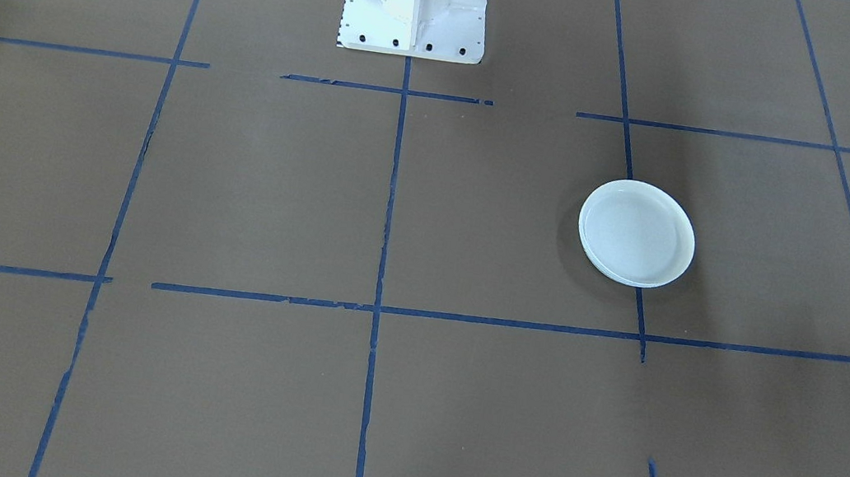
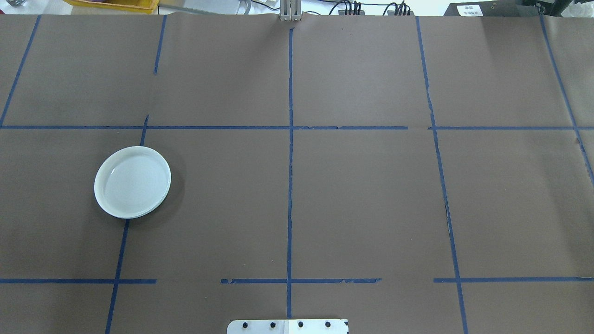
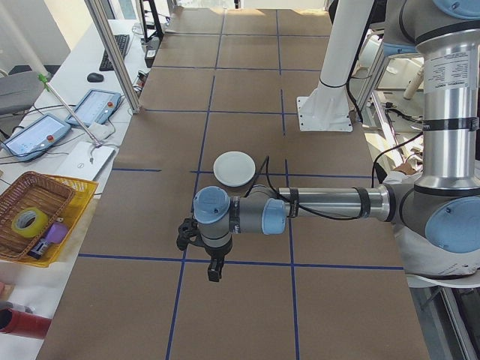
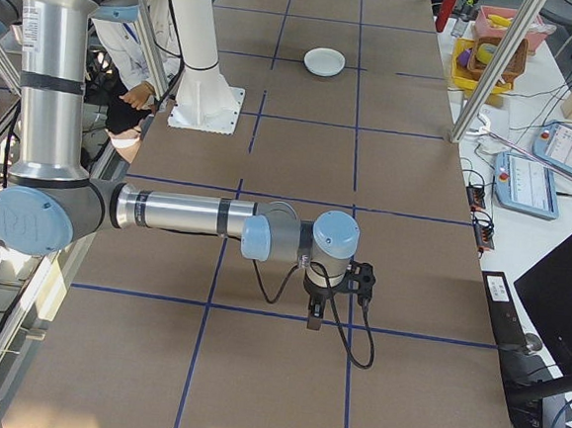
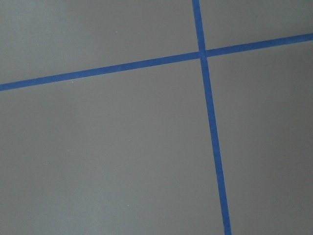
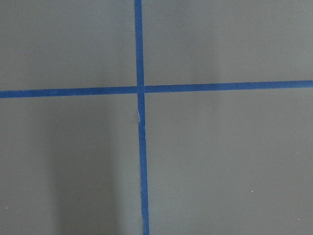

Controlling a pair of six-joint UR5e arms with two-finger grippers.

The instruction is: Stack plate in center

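Nearest to us in the view from behind, the white base plate [image 2: 287, 326] sits at six o'clock, and the plate [image 2: 132, 182] lies at about nine o'clock on the brown surface [image 2: 362, 199], right on a blue tape line [image 2: 119, 260], well left of the middle line. It may be more than one plate stacked, since its edge looks doubled, but we cannot tell for sure. We think the job has not started. To do it well, our left tool [image 3: 214, 270] should come down over the rim, pinch it gently, lift the plate flat and set it where the middle lines cross. The two top views show no arms at all. Only the side views show them: our left arm reaches out high above the table, well clear of the plate, and our right tool [image 4: 314, 321] hangs far from the plate [image 4: 324, 61]. From those side views we cannot tell if either tool is loose or squeezed; neither seems to carry anything. The wrist views show only tape crosses. The left side view also shows a basket [image 3: 30, 214] with tape rolls.
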